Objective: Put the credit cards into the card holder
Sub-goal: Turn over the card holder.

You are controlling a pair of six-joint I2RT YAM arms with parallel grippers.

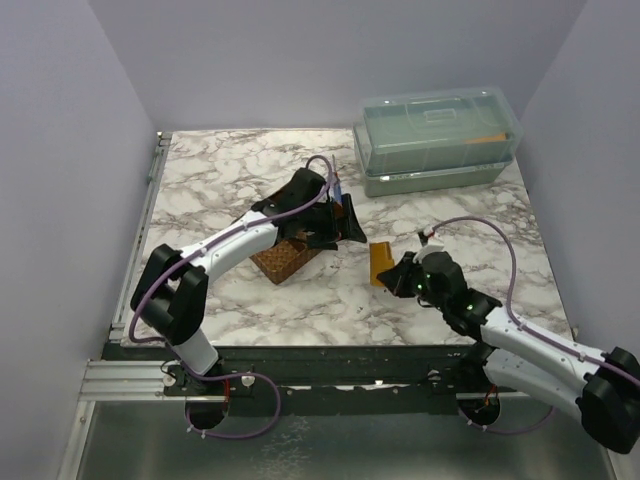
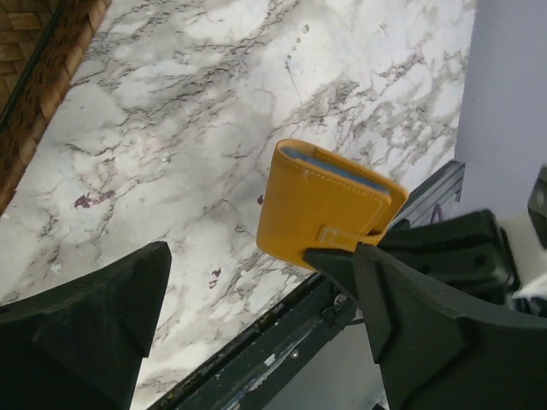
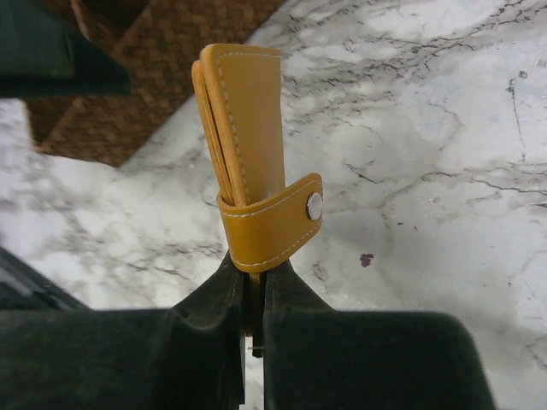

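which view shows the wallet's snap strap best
Right wrist: the wallet is close up in the right hand, snap strap clear. Left wrist shows its face and the strap's end; top view only a small orange shape.

The card holder (image 3: 248,111) is smooth stitched leather, the table (image 1: 220,190) veined marble, the tray (image 1: 278,262) rough weave.

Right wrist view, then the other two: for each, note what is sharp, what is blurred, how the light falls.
Right wrist view: the card holder is sharp, the right gripper close to the lens dark and soft. Left wrist view: the left gripper is featureless black. Top external view: even light, faint shadows on the table.
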